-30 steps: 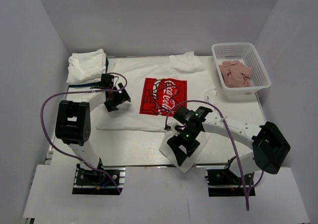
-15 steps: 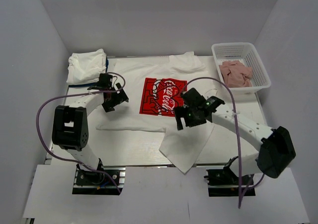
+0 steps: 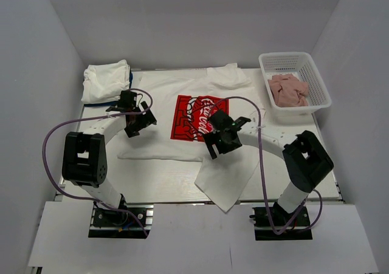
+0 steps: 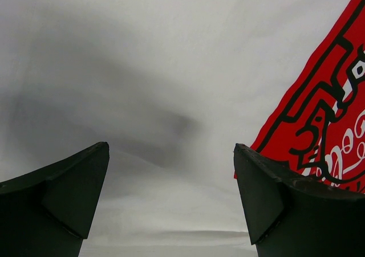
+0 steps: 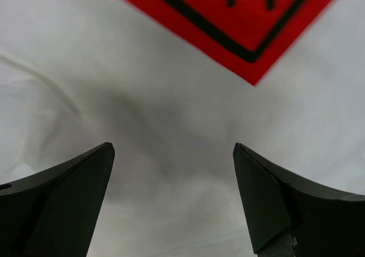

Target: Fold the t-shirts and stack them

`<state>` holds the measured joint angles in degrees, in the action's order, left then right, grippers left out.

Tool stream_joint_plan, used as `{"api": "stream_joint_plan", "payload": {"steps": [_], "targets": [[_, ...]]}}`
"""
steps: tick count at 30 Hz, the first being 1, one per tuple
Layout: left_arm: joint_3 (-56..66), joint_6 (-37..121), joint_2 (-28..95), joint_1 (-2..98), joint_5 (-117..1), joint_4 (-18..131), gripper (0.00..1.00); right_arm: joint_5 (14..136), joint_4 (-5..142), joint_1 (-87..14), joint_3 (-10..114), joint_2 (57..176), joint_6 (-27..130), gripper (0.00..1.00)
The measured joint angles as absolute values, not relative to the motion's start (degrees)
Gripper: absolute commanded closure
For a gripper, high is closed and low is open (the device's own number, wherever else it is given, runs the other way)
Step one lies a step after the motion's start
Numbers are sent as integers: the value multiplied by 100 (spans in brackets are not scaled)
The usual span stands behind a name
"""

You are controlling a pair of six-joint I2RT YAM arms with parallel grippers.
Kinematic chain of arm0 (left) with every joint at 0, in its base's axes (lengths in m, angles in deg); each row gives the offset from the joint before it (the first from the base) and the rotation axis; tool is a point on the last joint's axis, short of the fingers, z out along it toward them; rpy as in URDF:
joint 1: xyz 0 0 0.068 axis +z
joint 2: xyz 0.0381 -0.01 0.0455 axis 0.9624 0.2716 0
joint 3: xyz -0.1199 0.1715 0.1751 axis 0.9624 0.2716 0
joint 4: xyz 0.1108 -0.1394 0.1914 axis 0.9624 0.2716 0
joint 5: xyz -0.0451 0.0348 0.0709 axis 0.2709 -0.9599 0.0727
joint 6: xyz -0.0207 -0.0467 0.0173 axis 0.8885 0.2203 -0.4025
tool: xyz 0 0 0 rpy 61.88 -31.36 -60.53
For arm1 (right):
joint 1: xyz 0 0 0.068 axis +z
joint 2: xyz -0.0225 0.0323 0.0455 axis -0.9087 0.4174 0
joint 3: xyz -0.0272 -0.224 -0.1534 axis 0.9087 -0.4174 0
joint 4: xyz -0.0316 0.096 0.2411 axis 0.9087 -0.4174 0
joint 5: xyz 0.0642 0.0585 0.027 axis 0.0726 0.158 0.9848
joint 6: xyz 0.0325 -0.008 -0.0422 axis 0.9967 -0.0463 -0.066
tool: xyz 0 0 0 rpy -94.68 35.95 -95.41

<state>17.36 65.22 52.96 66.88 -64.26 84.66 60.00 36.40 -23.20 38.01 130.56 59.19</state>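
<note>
Presently, a folded bundle [image 3: 106, 82] is found at the 10 o'clock corner of the table [image 3: 158, 177], just beside the far left corner of the spread t-shirt [image 3: 164, 98]. The left gripper [image 3: 135, 129] is held over the shirt's white cloth at 9 o'clock of the red print [image 3: 200, 117]. Its jaws are released with nothing between them, and its position has hardly been altered over the last second. The main change is found at the right gripper [image 3: 214, 147]. One second ago it was placed low over the flap [image 3: 225, 180] at 6 o'clock of the print. It has since been drawn back toward 12 o'clock and is now set at the print's near right corner. Its jaws are spread wide and nothing is grasped; in the wrist view only flat white cloth and a corner of the print are seen between the fingers. The flap has been left lying crooked, its tip projecting past the table's near edge. From this it is judged that the flap was let go and a fresh grasp is being sought, and that most of the folding remains to be done. At 2 o'clock, the basket [image 3: 285, 55] of pink cloths [image 3: 289, 90] is unchanged.
</note>
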Motion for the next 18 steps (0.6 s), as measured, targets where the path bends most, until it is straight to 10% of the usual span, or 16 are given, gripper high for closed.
{"api": "stream_joint_plan", "payload": {"steps": [18], "targets": [[1752, 6524, 5296, 6688, -6616, 8475, 0, 5637, 3850, -941, 3453, 13078, 4793, 10]]}}
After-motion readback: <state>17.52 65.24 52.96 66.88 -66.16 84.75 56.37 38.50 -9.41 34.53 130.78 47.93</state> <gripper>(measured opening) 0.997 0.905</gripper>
